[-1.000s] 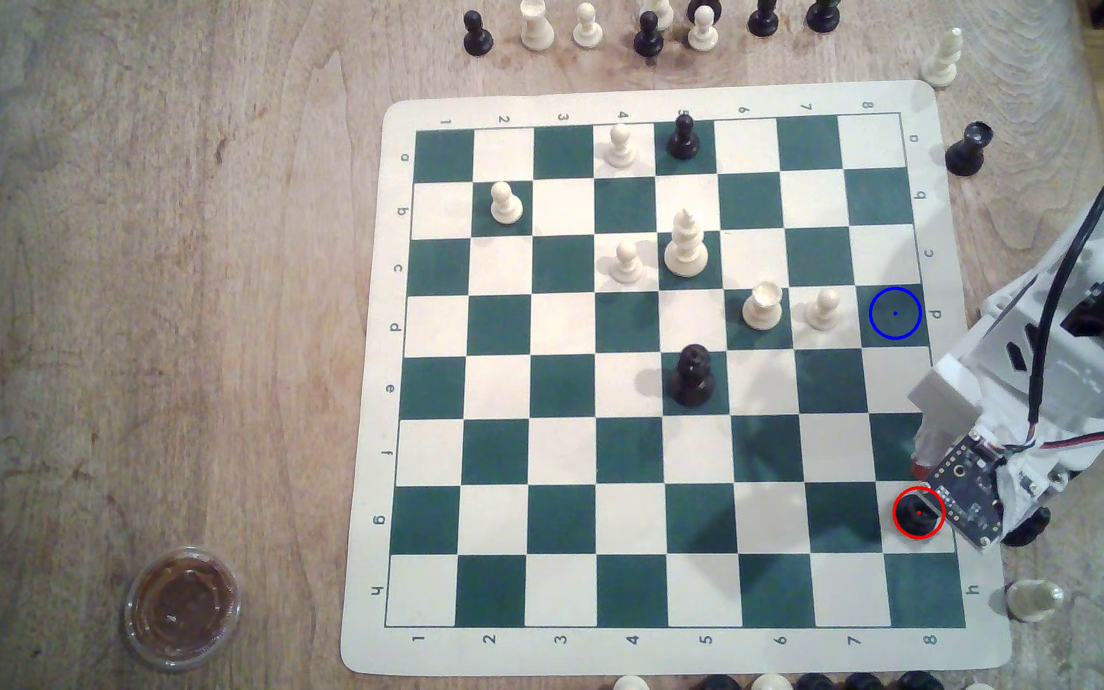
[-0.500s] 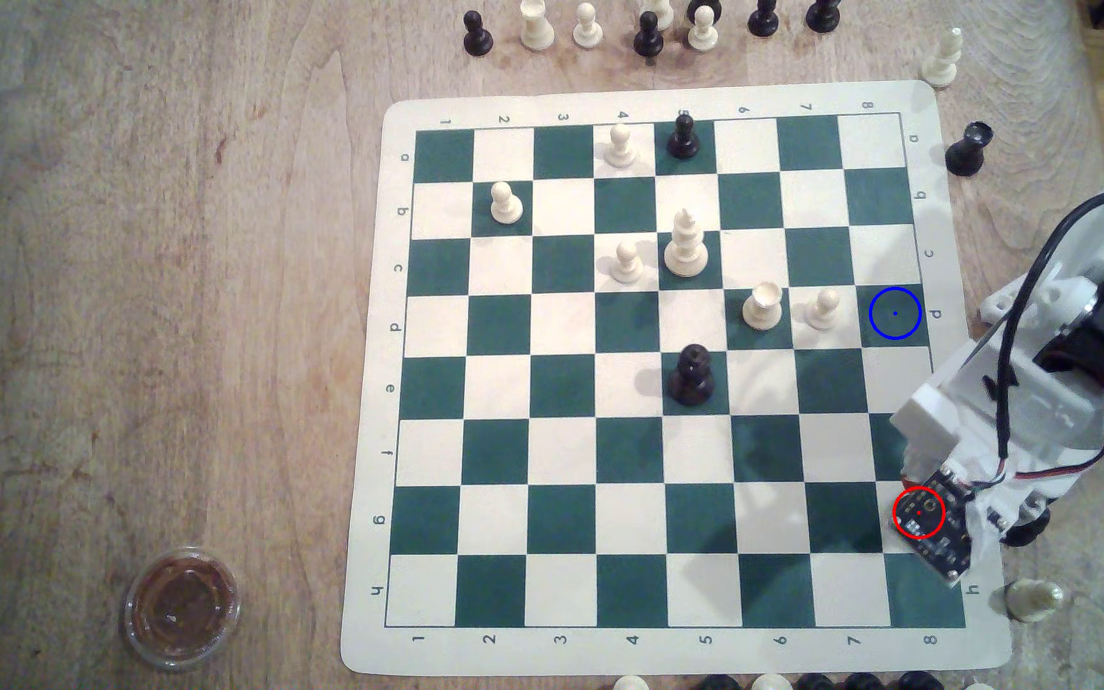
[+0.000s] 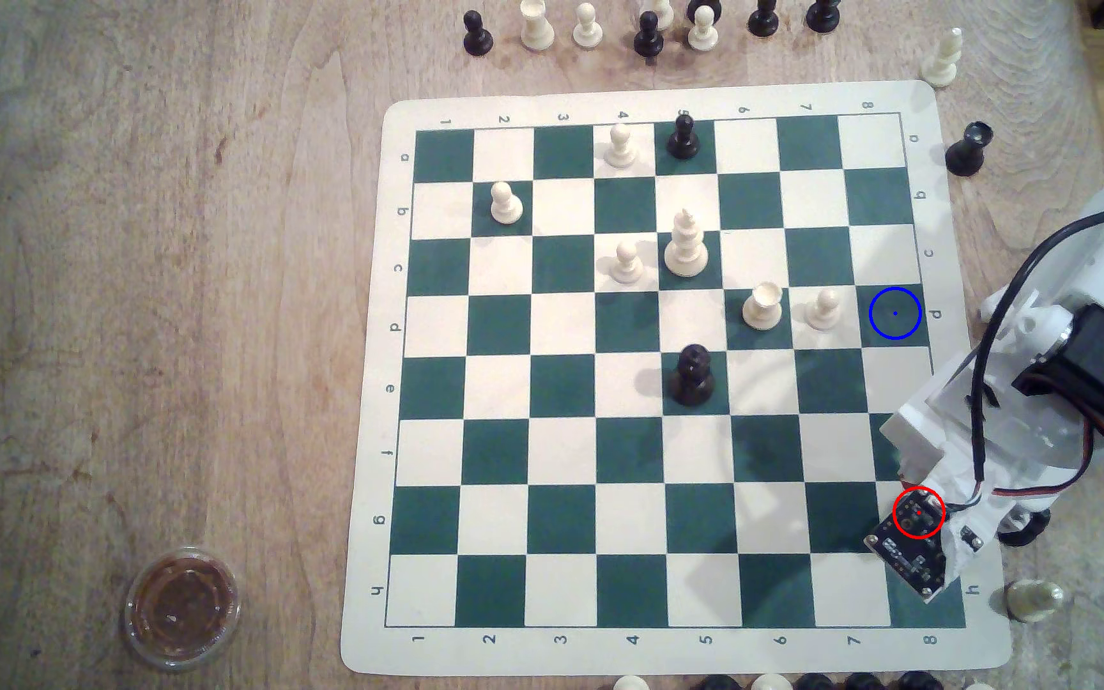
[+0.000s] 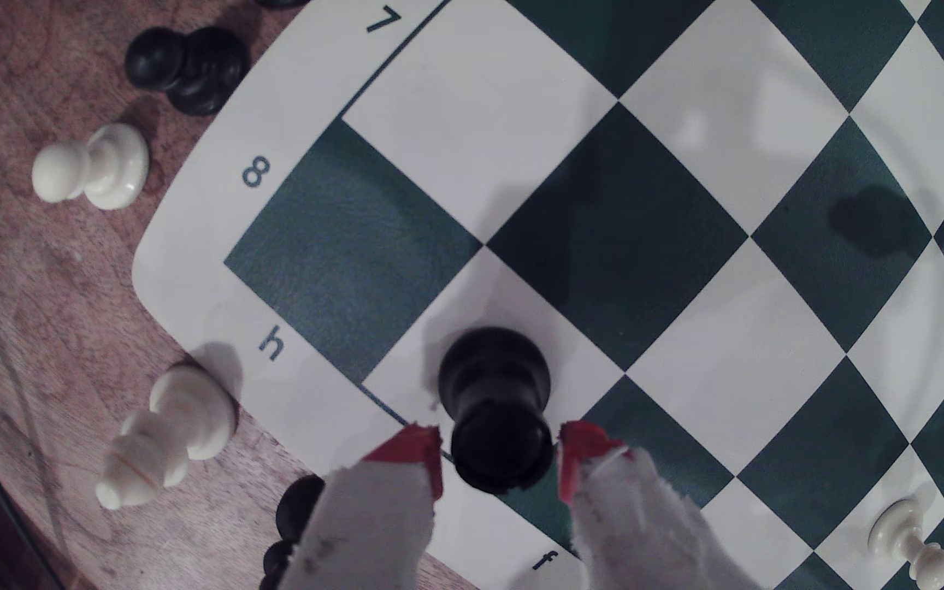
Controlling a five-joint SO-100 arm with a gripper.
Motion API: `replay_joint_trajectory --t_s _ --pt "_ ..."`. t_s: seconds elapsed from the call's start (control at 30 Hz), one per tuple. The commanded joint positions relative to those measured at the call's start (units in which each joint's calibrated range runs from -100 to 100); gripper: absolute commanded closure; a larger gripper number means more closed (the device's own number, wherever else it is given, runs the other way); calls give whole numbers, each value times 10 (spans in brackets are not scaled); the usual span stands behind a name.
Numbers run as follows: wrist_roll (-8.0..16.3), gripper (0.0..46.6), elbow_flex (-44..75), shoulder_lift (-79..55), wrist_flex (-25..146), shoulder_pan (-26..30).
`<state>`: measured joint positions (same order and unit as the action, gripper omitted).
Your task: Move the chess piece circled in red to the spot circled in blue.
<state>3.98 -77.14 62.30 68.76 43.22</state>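
Observation:
The chess piece (image 4: 495, 408), a black rook with a flared rim, stands upright on the cream edge square of row g in the wrist view. My gripper (image 4: 498, 454) is closed on the rook, its red-tipped fingers (image 4: 413, 454) on either side of its top. In the exterior view the wrist camera board (image 3: 908, 557) covers the red-circled place, so the piece is hidden there. The spot (image 3: 894, 313), a dark green square ringed in blue at row d, column 8, lies bare three rows away.
A white rook (image 3: 762, 306) and a white pawn (image 3: 823, 310) stand beside the spot in row d. A tall black piece (image 3: 692, 375) stands mid-board. Off the mat's edge are a white piece (image 3: 1030, 597) near h, a black piece (image 3: 1024, 527) by the arm, and another black rook (image 3: 967, 149).
The arm has swung down and toward the exterior view's left. Its camera board now covers the black rook, which showed inside the red circle one second ago.

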Motion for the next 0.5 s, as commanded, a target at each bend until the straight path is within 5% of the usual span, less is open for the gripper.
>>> replay_joint_trajectory --t_s 0.0,0.47 --pt "7 365 18 10 -22 4" --pt "11 365 21 28 3 13"
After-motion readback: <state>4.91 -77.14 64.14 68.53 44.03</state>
